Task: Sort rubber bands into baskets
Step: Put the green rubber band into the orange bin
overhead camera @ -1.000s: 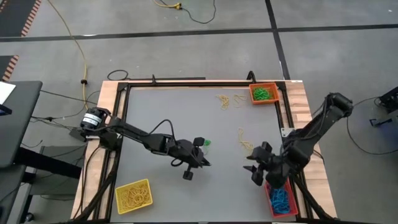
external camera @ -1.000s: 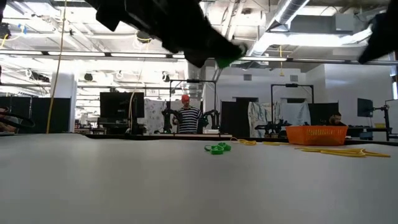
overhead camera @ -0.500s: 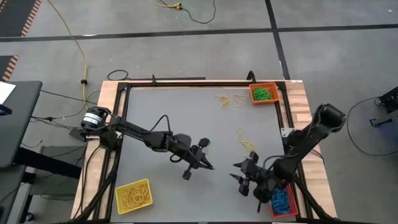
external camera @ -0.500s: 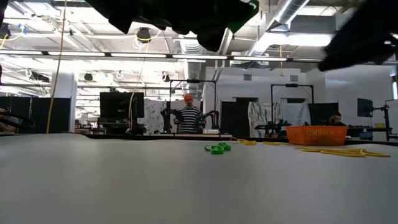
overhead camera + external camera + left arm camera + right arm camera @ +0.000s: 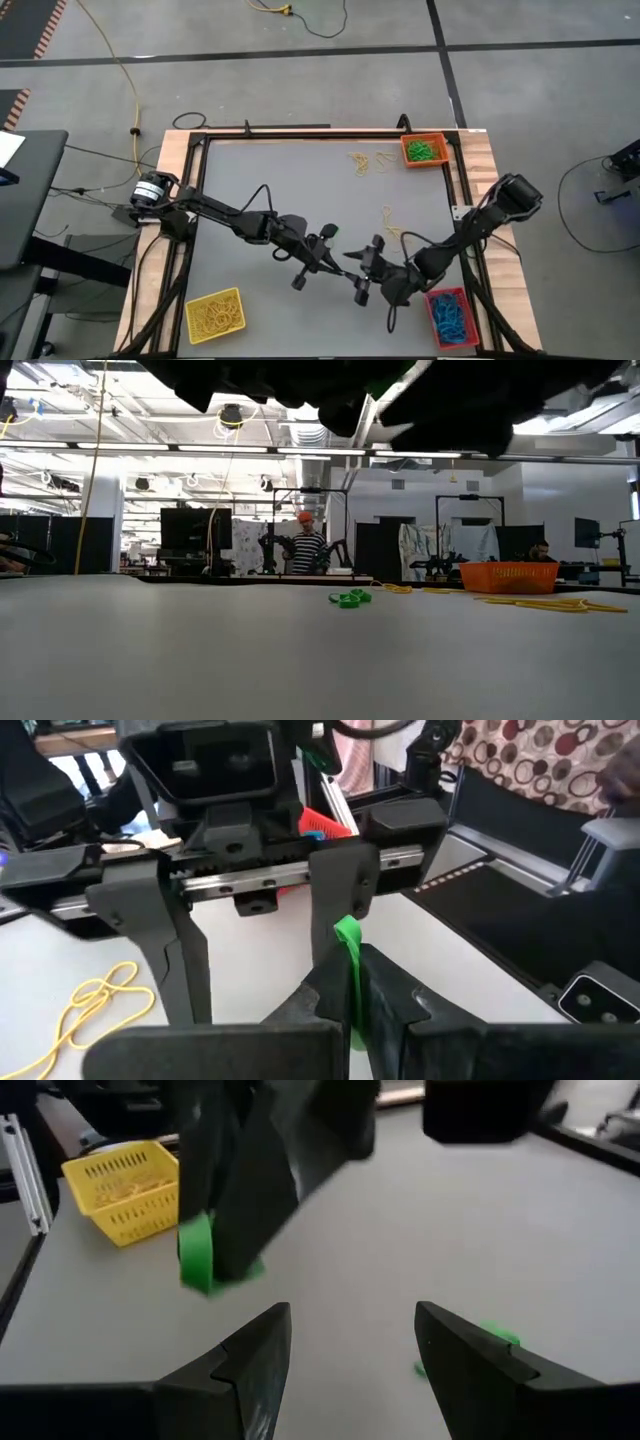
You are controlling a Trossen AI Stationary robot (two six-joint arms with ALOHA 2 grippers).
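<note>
My left gripper (image 5: 343, 256) is above the table's middle, shut on a green rubber band (image 5: 347, 952). My right gripper (image 5: 363, 268) faces it from the right, open. Its two fingers (image 5: 338, 890) stand wide apart just beyond the band and touch nothing. More green bands (image 5: 350, 598) lie on the table, and yellow ones (image 5: 365, 160) lie toward the far edge. The yellow basket (image 5: 213, 315) sits near left. The orange basket (image 5: 424, 150) at far right holds green bands. The red basket (image 5: 450, 315) at near right holds blue ones. My left gripper pinches the green band (image 5: 349, 982) between its two fingers. The fingers lie nearly level and point toward the table's right. A short loop of the band (image 5: 197, 1252) sticks out past the fingertips. The band is lifted clear of the table.
Another yellow band (image 5: 392, 226) lies on the table just beyond the two grippers. A black frame with wooden edging (image 5: 185, 160) runs round the grey table. The two arms are close together mid-table. Beyond the far edge, a person stands well away from the table.
My right gripper has swung from over the red basket toward the table's left, sinking and rolling, and now faces my left gripper; it stays open. My left gripper has tipped its fingers up toward level and kept its hold on the green band.
</note>
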